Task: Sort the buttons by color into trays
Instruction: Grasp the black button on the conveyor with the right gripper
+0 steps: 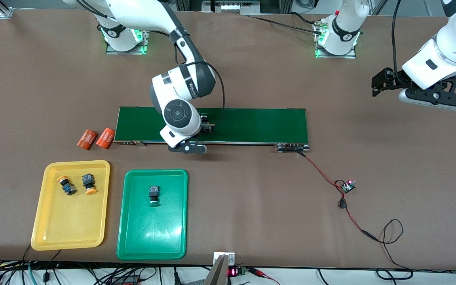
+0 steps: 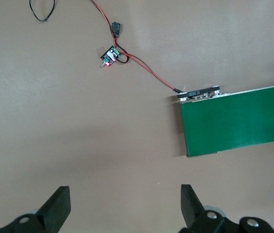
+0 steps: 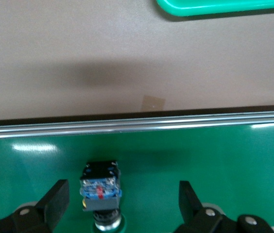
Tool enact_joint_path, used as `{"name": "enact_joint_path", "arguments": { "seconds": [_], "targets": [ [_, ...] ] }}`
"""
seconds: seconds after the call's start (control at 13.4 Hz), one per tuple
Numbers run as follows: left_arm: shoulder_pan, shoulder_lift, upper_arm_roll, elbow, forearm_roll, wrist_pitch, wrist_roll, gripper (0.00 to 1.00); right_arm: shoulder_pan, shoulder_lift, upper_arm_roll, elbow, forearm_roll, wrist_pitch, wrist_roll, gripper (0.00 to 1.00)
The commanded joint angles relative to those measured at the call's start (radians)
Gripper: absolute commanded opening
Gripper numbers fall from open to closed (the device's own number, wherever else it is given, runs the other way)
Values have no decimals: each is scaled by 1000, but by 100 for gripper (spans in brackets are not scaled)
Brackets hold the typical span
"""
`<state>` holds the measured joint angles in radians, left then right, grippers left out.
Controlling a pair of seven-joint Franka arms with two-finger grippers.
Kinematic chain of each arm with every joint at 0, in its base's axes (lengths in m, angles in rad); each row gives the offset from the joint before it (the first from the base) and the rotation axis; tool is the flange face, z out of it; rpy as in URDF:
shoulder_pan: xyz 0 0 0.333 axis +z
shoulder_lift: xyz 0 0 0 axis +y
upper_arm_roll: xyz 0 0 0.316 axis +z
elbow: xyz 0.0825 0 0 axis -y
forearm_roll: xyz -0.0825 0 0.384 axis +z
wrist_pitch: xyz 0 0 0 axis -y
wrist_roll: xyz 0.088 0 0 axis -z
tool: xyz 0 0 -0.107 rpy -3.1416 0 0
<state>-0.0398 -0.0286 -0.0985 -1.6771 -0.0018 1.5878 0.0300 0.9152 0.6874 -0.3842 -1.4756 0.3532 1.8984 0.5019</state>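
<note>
Right hand [image 3: 121, 206] hangs low over the long dark-green conveyor belt [image 1: 251, 124], fingers [image 3: 54, 201] spread wide and released, holding nothing. Between those fingers, on the belt, lies a small push-button switch with a dark blue-black blocky body and a green round cap [image 3: 100, 194]; it rests on its side, closer to one finger than the other, touching neither as far as can be seen. In the front view this button [image 1: 204, 117] is mostly hidden by the wrist.

One more green-capped button [image 1: 153, 195] lies in the shallow green plastic tray [image 1: 133, 237], near the tray's edge closest to the belt. Two yellow-orange-capped buttons [image 1: 65, 185] [image 1: 89, 184] lie side by side in the shallow yellow plastic tray [image 1: 54, 233], also toward its belt-side edge.

Left hand [image 2: 125, 206] waits, released and empty, over the bare brown counter [image 1: 390, 178] at the left arm's end.
</note>
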Motion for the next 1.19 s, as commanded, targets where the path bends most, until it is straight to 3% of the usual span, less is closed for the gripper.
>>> {"name": "enact_joint_path", "arguments": {
  "seconds": [0.0,0.15,0.22,0.37,0.52,0.67,0.82,1.12],
  "targets": [
    [-2,6,0,25,-11,-26,18,100,30,-43,-2,-92,24,67,18,100],
    [-3,6,-1,27,-11,-26,16,100,47,-51,-2,-117,24,91,20,100],
    [-3,6,-1,27,-11,-26,16,100,51,-58,-2,-138,24,117,20,88],
    [-3,6,-1,30,-11,-26,19,100,54,-72,-2,-172,53,126,20,40],
    [-8,6,-1,30,-11,-29,16,100,57,-83,-2,-195,53,128,18,33],
    [-6,7,-1,30,-11,-29,18,100,70,-83,-4,-201,53,127,18,17],
    [-6,6,-1,30,-11,-31,16,100,67,-85,-8,-195,55,125,18,7],
    [-8,7,-1,31,-11,-31,14,100,24,-117,-54,-117,55,113,4,4]
  ]
}}
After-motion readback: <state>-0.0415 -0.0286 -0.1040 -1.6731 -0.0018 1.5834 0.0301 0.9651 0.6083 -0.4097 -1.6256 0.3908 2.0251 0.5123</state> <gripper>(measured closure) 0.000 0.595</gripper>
